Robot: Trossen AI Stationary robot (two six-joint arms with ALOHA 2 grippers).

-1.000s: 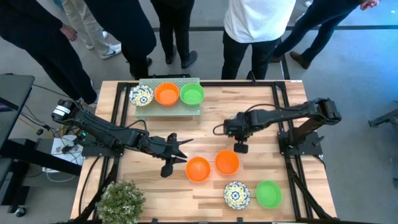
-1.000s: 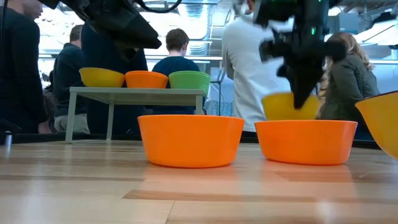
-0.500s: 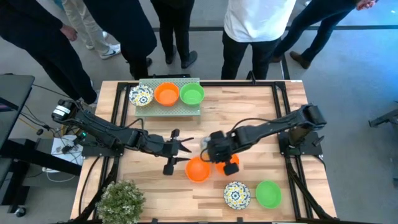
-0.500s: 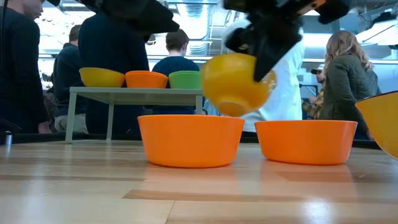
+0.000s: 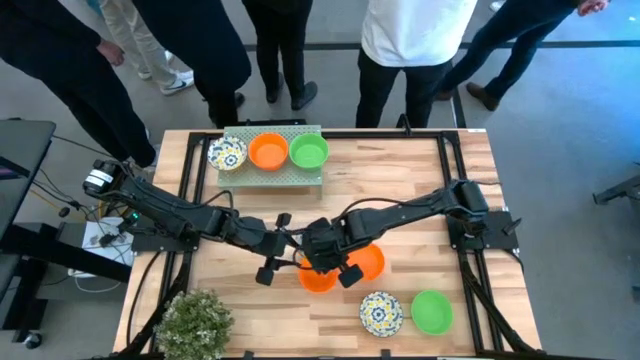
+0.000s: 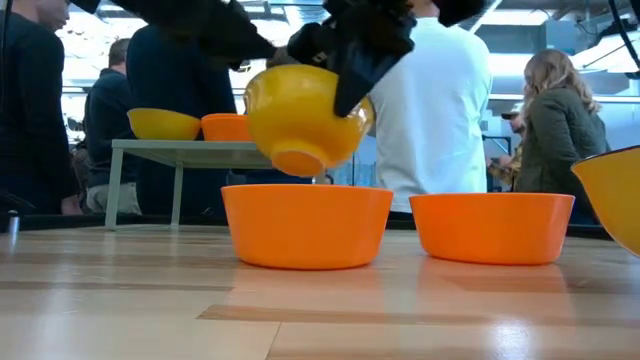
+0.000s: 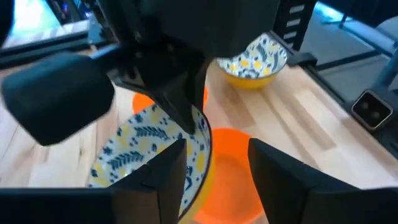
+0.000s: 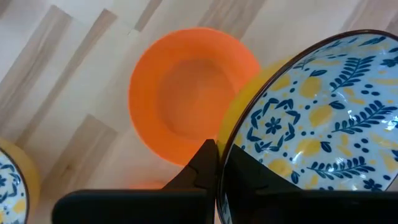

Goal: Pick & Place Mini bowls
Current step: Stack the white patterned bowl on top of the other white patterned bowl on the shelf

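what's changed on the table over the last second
The right gripper, shut on the rim of a floral bowl, carried it leftward to above the left orange bowl. The left gripper opened beside it. The shelf bowls and the other table bowls stayed put.

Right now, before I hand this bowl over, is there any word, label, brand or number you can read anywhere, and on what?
None: no readable text in any view.
The floral-patterned white bowl pinched by the right gripper bears only blue and yellow leaves.
The plain orange bowl on the wooden table is unmarked.

Grey floor (image 5: 560, 120) — bright windows (image 6: 85, 40)
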